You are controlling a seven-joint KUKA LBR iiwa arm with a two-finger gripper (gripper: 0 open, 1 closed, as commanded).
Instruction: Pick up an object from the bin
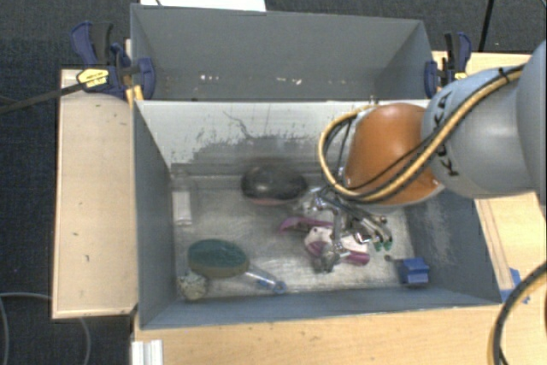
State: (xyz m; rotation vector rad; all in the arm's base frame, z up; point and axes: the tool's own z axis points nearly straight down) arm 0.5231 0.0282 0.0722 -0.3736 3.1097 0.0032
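My gripper [335, 242] hangs low in the middle right of the bin, under the orange wrist cover. Its metal fingers sit right over a purple and pink plastic thing [301, 224] that lies on the floor there, with more purple pieces [355, 256] beside the tips. Whether anything is between the fingers is hidden. A dark grey oval object with a pink underside [272, 183] lies just to the upper left of the gripper.
A dark green round pad [217, 257] rests at the front left, with a pale crumpled bit [193, 286] and a thin blue-tipped stick [261, 278] beside it. A small blue block [413, 271] lies at the front right. The arm covers the bin's right side.
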